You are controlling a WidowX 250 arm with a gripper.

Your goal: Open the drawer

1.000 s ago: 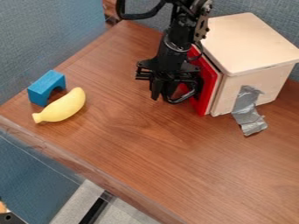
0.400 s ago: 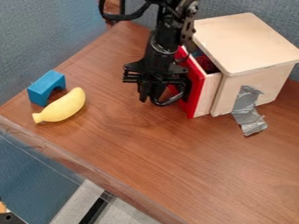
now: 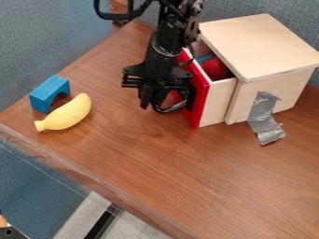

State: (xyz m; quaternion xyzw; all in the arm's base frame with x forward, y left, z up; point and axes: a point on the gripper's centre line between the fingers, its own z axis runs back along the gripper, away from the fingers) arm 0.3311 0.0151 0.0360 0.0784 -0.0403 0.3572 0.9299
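Note:
The gripper hangs in front of the red drawer front, close against it at the handle side. The drawer stands partly out of the light wooden box, its pale side wall showing. Inside the drawer lie a red round object and something blue behind it. The arm hides part of the drawer front and its handle, so the contact there is unclear.
A yellow banana and a blue arch block sit at the left of the wooden table. Grey tape runs from the box's side onto the table. Blue partitions stand behind and at left.
The gripper has moved left, and the drawer has slid out of the box in the same direction. The red object inside has come into sight.

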